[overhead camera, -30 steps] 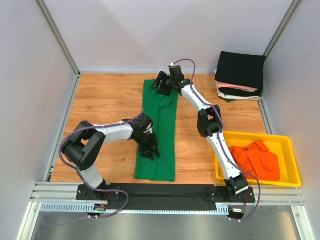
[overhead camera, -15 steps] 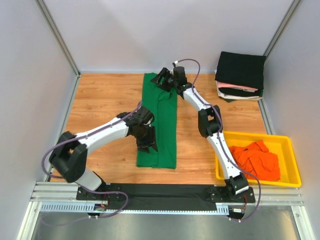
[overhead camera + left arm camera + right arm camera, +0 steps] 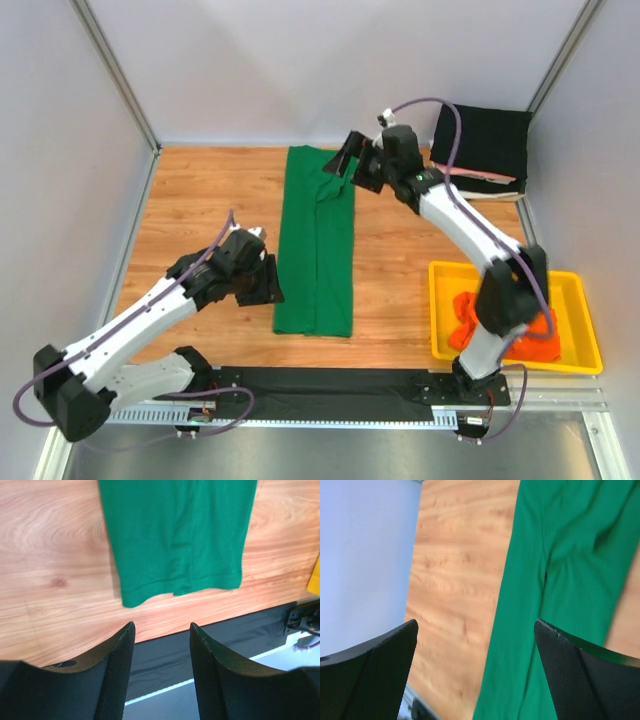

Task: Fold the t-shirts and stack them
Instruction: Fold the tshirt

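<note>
The right arm (image 3: 460, 215) hides part of the orange t-shirts (image 3: 538, 345); the left wrist view's top edge cuts off the green t-shirt (image 3: 175, 535).

Pale grey walls (image 3: 250, 70) enclose a wooden table (image 3: 200, 190); an aluminium rail (image 3: 560, 388) runs along its near edge.

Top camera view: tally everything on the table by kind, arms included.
robot arm: 2, the left arm and the right arm
green shirt, laid flat: 1
folded stack of clothes: 1
yellow bin: 1
orange heap of clothing in the bin: 1
Total: 6
</note>
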You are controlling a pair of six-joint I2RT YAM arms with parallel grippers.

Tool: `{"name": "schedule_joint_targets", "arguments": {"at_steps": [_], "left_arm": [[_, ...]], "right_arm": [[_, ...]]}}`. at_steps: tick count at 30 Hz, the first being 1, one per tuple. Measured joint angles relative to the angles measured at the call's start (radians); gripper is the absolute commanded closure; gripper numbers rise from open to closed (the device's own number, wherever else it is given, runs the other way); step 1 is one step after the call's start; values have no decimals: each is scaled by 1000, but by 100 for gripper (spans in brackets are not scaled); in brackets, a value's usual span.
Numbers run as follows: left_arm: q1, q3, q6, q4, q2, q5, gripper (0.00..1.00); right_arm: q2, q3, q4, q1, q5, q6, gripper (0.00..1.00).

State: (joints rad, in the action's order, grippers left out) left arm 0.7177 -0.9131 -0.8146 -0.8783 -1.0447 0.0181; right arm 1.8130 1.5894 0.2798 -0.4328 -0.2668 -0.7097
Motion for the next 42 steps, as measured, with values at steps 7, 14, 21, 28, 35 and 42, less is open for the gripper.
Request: {"name": "schedule_joint_targets", "arguments": {"at_steps": [7, 14, 21, 28, 35, 42], "left_arm": [[-1, 154, 10, 34, 126, -14, 45], [-2, 383, -3, 150, 218, 23, 45], [-2, 484, -16, 231, 235, 36, 42], [-2, 484, -13, 298, 243, 36, 38], [-3, 501, -13, 411, 122, 42, 44], [-5, 547, -33, 504, 65, 91, 63]], "right_arm": [[-507, -556, 145, -255, 243, -47, 5], [-694, -1000, 298, -460, 339, -249, 17], [-670, -1073, 198, -560, 341, -359, 19], [-592, -1072, 42, -566, 339, -386, 23], [-485, -1031, -66, -566, 335, -390, 38], [-441, -1046, -124, -566, 320, -404, 73]]}}
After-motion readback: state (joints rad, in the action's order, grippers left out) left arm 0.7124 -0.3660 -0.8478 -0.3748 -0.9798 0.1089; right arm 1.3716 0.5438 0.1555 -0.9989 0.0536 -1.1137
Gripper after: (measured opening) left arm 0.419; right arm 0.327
